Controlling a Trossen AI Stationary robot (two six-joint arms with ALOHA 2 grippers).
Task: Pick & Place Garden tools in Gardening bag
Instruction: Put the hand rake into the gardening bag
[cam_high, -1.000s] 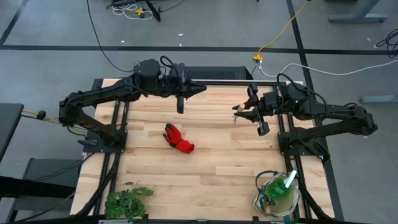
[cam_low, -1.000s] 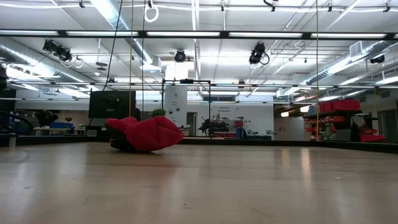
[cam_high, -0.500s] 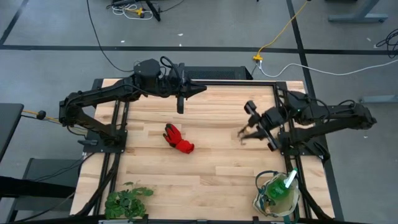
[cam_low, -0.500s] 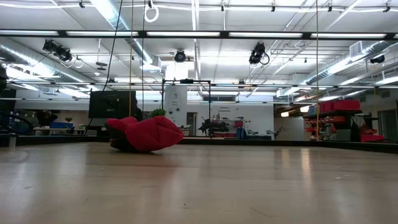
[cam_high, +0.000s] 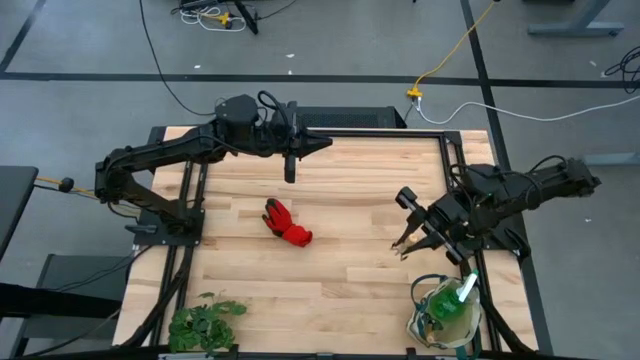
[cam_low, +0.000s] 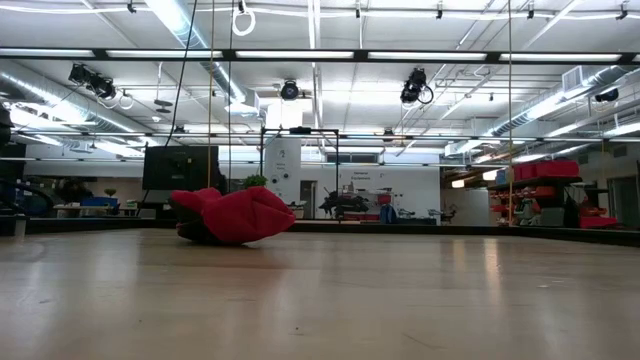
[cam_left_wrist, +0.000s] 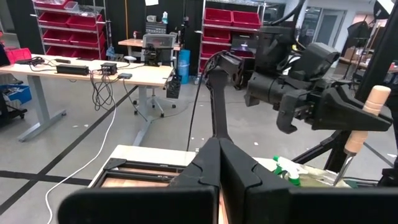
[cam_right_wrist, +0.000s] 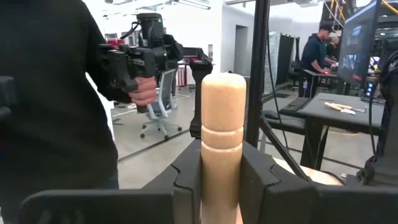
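Two dark robot arms work over a pale wooden table (cam_high: 330, 280), seen from above. At the near left corner lies a leafy green plant bunch (cam_high: 203, 324), well apart from everything else. Above it, along the far edge, the left gripper (cam_high: 322, 143) hangs over the boards with its fingers (cam_left_wrist: 214, 163) pressed together and nothing between them; the left wrist view confirms the two dark fingers meet in a closed wedge. Near the middle of the table rests a red glove (cam_high: 287, 224), crumpled and alone, which the low view shows as a red mound (cam_low: 235, 214) lying on the wood.

Farther right, the right gripper (cam_high: 428, 232) hovers above the table's right side, its fingers clamped on the wooden handle (cam_right_wrist: 221, 143) of a hand rake (cam_high: 409, 242). The right wrist view shows the rounded, grooved handle standing upright between the two dark pads, gripped on both sides. From above, the rake's metal end points toward the table's centre, clear of the boards as far as can be told.

At the near right corner sits the gardening bag (cam_high: 416, 322), a round cream tote with dark green trim. A green spray bottle (cam_high: 447, 302) with a white top stands inside it. The bag is just nearer the front edge than the rake and not touching it.

Beyond the table, a person in dark clothing (cam_right_wrist: 56, 106) stands gripping the handle of a black control arm.
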